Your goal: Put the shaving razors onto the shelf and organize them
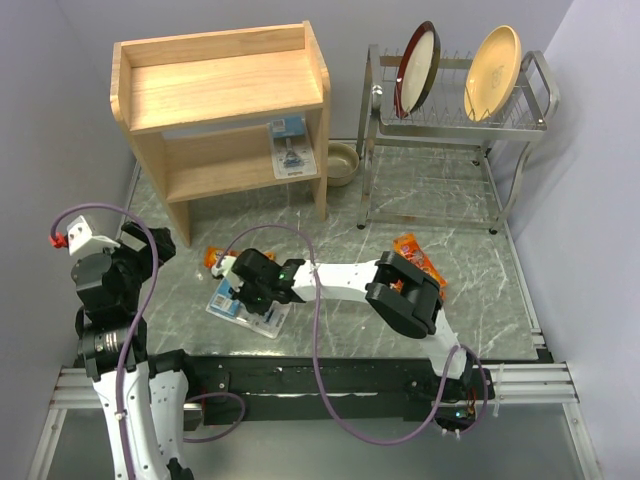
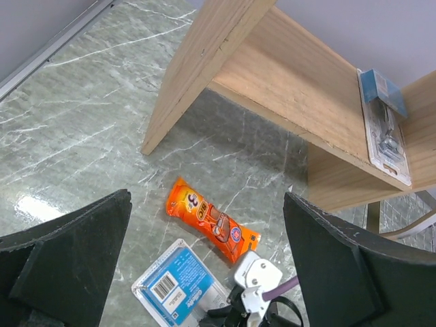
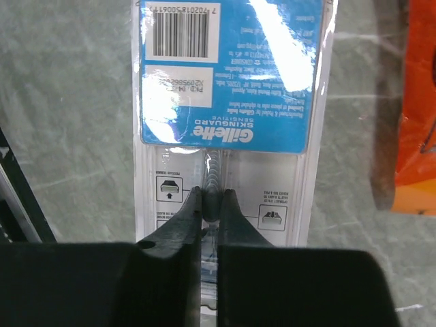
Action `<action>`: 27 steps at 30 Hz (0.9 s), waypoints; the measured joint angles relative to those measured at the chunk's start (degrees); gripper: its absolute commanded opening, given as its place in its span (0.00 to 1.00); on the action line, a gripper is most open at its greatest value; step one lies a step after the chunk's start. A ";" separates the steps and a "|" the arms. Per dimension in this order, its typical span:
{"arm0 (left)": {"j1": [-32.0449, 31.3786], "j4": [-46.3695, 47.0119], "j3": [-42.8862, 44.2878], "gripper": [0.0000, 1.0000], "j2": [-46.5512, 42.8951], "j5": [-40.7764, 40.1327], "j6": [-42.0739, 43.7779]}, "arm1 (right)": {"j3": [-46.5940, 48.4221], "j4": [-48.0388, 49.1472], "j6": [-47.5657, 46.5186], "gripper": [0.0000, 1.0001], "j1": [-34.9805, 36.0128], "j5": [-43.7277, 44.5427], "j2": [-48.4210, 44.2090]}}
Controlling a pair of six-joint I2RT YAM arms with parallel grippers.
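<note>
**Right hand [image 3: 211, 208] pinching the near blister pack [image 3: 231, 102]; left hand [image 2: 208, 201] spread wide, holding nothing.**

Right fingers [image 3: 184, 218] are pressed together on the raised clear ridge down the middle of the pack, just below the blue-white card, with the barcode end away from the wrist. The pack sits left of centre toward the near edge of the worktop [image 1: 420, 200]; cannot tell whether it is off the surface. One orange pack [image 1: 213, 262] lies just beside it, on the side toward the back-left corner. More orange packaging [image 1: 418, 258] shows right of centre, partly hidden under the right arm. The shelf [image 1: 220, 90] stands at the back-left corner. The second blister pack [image 1: 288, 150] lies flat at the right end of its lower tier.
</note>
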 measured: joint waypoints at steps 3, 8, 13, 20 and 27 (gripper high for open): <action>0.02 -0.11 0.02 0.99 0.46 0.00 0.00 | 0.17 -1.25 -0.02 0.00 -0.33 0.42 -0.74; 0.02 0.26 0.02 0.95 2.40 -0.02 0.07 | 4.15 -10.38 1.75 0.00 -3.15 -2.78 -5.53; 0.00 1.40 0.92 0.95 3.28 0.76 1.81 | 8.74 -11.61 5.46 0.00 -9.73 -4.42 -16.68; 0.00 1.84 8.59 0.94 4.50 0.96 5.84 | 24.92 -9.38 13.46 0.00 -13.49 3.80 -18.05; 0.02 1.11 9.86 0.99 6.84 3.41 7.30 | 36.02 -9.03 19.15 0.00 -13.46 12.17 -6.60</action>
